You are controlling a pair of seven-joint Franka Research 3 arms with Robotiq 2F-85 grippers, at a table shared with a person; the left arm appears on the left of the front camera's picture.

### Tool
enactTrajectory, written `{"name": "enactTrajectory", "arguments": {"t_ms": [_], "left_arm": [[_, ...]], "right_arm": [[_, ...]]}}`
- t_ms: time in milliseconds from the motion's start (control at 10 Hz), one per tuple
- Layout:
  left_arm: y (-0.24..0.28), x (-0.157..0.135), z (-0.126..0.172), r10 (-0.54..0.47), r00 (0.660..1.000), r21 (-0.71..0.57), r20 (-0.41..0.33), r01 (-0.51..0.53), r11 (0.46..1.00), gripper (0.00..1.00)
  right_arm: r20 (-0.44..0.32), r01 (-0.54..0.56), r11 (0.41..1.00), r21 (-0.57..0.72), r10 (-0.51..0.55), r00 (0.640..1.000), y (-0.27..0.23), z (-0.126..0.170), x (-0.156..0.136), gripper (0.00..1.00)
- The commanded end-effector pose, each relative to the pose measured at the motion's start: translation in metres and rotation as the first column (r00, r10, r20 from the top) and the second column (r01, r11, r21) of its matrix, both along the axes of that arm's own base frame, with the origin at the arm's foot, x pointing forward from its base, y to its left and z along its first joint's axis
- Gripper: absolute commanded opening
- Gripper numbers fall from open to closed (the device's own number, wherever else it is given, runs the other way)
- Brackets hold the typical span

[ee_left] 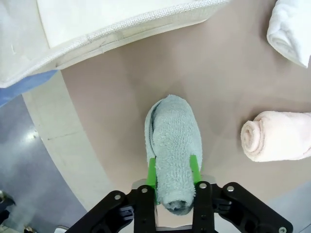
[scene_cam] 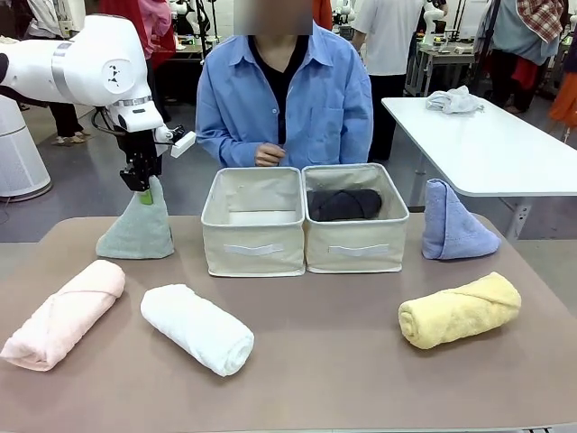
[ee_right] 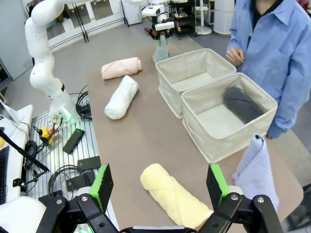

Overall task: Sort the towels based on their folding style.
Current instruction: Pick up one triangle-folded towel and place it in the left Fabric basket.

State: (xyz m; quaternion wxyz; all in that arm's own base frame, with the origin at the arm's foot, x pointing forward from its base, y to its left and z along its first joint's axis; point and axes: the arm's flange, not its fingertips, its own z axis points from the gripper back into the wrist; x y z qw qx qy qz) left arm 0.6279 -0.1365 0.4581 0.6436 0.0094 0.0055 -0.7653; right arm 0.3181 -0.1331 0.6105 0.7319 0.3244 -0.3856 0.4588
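- Your left gripper (ee_left: pixel 173 171) is pinching the very tip of the pale green terry cone towel (scene_cam: pixel 137 236). The towel stands at the far left of the brown table (scene_cam: pixel 325 361), near the left cream fabric bin (scene_cam: pixel 255 250). With only the peak between the green pads, the soft terry can slide out as you lift.
- The cone is only folded, not fastened. If you hoist it by the peak, it may unfurl and hang long, and a trailing hem could catch the bin's rim and drag or tip the bin.
- From the wrist view I can't tell whether the pads hold every layer or just the outer wrap. If it is only the outer wrap, the inner folds may drop away.
- The right cream fabric bin (scene_cam: pixel 357 245) holds the dark grey rolled towel (scene_cam: pixel 345 205), so I judge the cone belongs in the left bin. Releasing it too far right would mix the two styles.
- The person's hand (scene_cam: pixel 268 155) rests just behind the bins, and a wide swing over the left bin could come near it.
- Your right gripper (ee_right: pixel 159 183) is held back, spread wide and empty, tilted toward the yellow rolled towel (scene_cam: pixel 460 309), with the lavender-blue cone towel (scene_cam: pixel 455 230) nearby. If you send both arms to the bins at once, they could cross.
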Motion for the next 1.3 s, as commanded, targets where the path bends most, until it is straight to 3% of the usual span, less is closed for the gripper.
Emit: {"name": "enactTrajectory", "arguments": {"t_ms": [0,200,400,600,800,900,1000,1200], "left_arm": [[0.000,0.001,0.007,0.009,0.999,0.020,0.033,-0.009,1.000,0.00],[0.009,-0.008,0.040,0.068,0.995,0.025,0.076,-0.070,0.997,0.00],[0.023,-0.036,0.119,0.196,0.974,0.055,0.109,-0.203,0.978,0.00],[0.033,-0.055,0.173,0.253,0.958,0.026,0.134,-0.258,0.966,0.00],[0.042,-0.063,0.193,0.236,0.963,-0.039,0.132,-0.233,0.972,0.00],[0.049,-0.066,0.191,0.318,0.943,-0.080,0.100,-0.311,0.947,0.00],[0.042,-0.075,0.203,0.242,0.959,-0.009,0.149,-0.243,0.970,0.00],[0.042,-0.075,0.203,0.242,0.959,-0.009,0.149,-0.243,0.970,0.00]], "right_arm": [[0.008,-0.005,1.000,0.007,0.005,1.000,0.001,-0.001,0.000,1.00],[0.008,-0.005,1.000,0.007,0.005,1.000,0.001,-0.001,0.000,1.00],[0.008,-0.005,1.000,0.007,0.005,1.000,0.001,-0.001,0.000,1.00],[0.008,-0.005,1.000,0.007,0.005,1.000,0.001,-0.001,0.000,1.00],[0.008,-0.005,1.000,0.007,0.005,1.000,0.001,-0.001,0.000,1.00],[0.008,-0.005,1.000,0.007,0.005,1.000,0.001,-0.001,0.000,1.00],[0.008,-0.005,1.000,0.007,0.005,1.000,0.001,-0.001,0.000,1.00],[0.008,-0.005,1.000,0.007,0.005,1.000,0.001,-0.001,0.000,1.00]]}}
